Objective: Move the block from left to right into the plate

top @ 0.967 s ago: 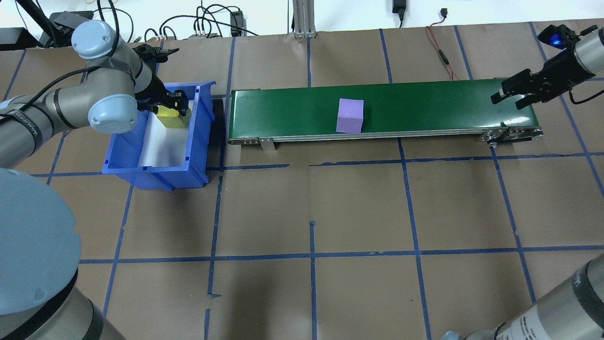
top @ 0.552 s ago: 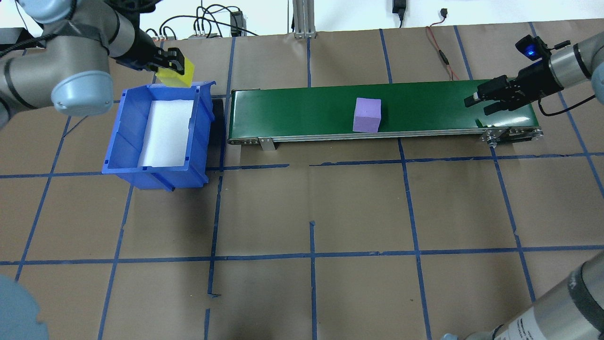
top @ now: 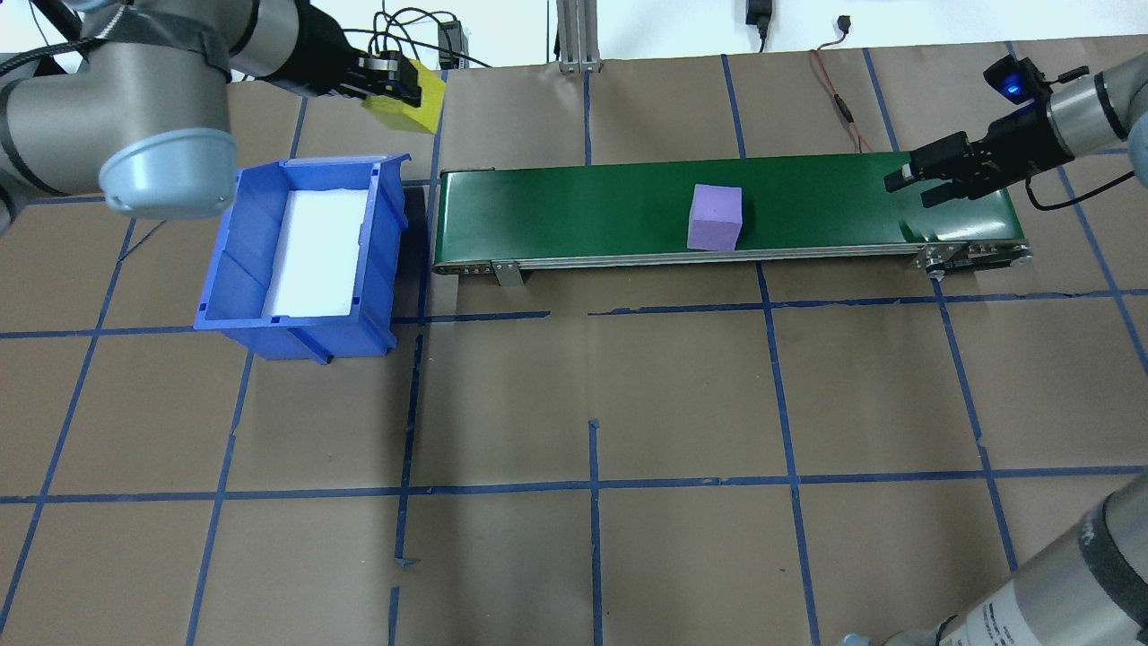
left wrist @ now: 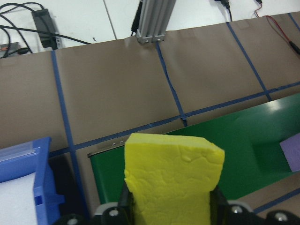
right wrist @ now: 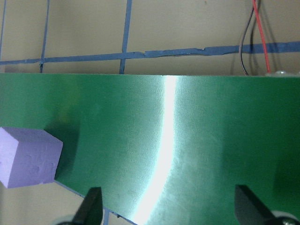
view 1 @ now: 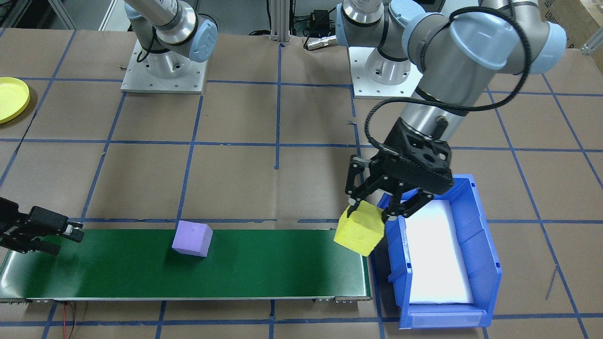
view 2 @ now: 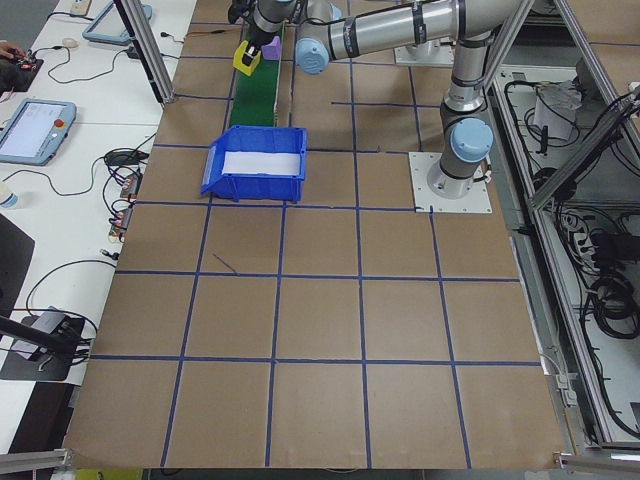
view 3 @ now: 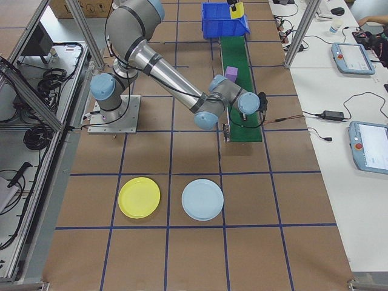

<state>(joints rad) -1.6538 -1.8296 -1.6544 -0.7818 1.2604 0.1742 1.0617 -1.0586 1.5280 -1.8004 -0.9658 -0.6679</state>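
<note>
The left gripper is clamped on a yellow foam block, held in the air just beside the blue bin at the near end of the green conveyor belt. The right gripper hovers with its fingers spread over the belt's far end, apart from the purple foam block lying mid-belt. The yellow plate sits on the table beside a pale blue plate, well apart from the belt; no legible writing appears on any of these.

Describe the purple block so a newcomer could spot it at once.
Find the long green conveyor belt running across the far side of the table. The purple block sits alone on it, nearer the right hand than the blue bin. The only other foam cube, the yellow block, is held off the belt in the left hand.
</note>
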